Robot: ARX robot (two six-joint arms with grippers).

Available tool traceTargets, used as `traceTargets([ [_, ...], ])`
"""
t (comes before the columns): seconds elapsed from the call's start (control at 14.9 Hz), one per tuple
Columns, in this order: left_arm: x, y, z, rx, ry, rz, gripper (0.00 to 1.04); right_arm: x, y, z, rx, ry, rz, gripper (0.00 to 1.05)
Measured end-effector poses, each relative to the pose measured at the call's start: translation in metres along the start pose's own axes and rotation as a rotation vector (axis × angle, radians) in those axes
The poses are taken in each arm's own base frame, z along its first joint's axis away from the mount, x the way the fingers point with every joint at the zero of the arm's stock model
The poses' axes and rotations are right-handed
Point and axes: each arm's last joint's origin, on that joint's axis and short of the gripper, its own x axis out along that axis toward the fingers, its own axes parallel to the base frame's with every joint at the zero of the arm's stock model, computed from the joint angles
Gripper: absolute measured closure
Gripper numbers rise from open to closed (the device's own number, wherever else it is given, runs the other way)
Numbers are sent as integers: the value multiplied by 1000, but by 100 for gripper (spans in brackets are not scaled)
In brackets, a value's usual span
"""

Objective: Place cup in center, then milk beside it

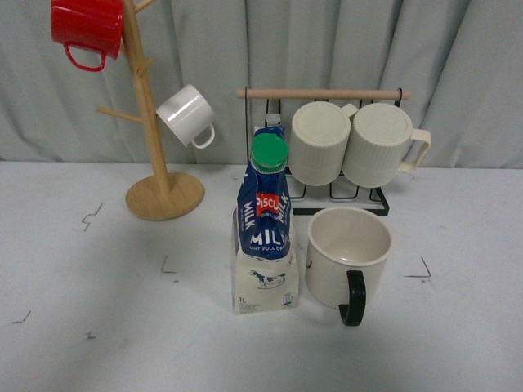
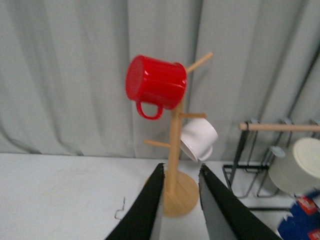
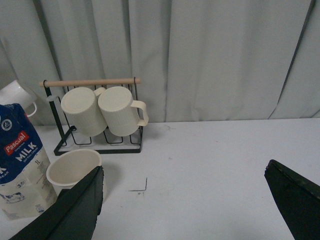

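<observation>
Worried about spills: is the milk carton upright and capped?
Upright and capped: the milk carton stands on its base, green cap on top, beside the cup.

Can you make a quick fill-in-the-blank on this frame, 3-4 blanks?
1. The milk carton's round cap is ____.
2. The cup standing on the table has a ____ handle.
3. The top mug on the wooden mug tree is ____.
4. The black wire rack holds ____ ribbed cream mugs.

Missing words: green; black; red; two
</observation>
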Motion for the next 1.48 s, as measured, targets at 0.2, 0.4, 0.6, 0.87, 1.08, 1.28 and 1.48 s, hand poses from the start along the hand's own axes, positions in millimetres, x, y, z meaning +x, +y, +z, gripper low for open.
traceTargets([
  [0.2,-22,16,-21,18,37,-12,103,0,0,0,0,0,0,6],
  [0.4,-44,29,-28,15,22,-9,103,0,0,0,0,0,0,6],
  [0.6,-61,37,-36,16,26,-7,103,0,0,0,0,0,0,6],
  [0.87,-78,50,-42,15,24,-7,103,0,0,0,0,0,0,6],
  [1.08,-85,50,-53,15,36,-13,103,0,0,0,0,0,0,6],
  [1.28,-94,50,-48,15,7,-14,103,0,0,0,0,0,0,6],
  [1.48,-100,50,-47,15,3,-14,103,0,0,0,0,0,0,6],
])
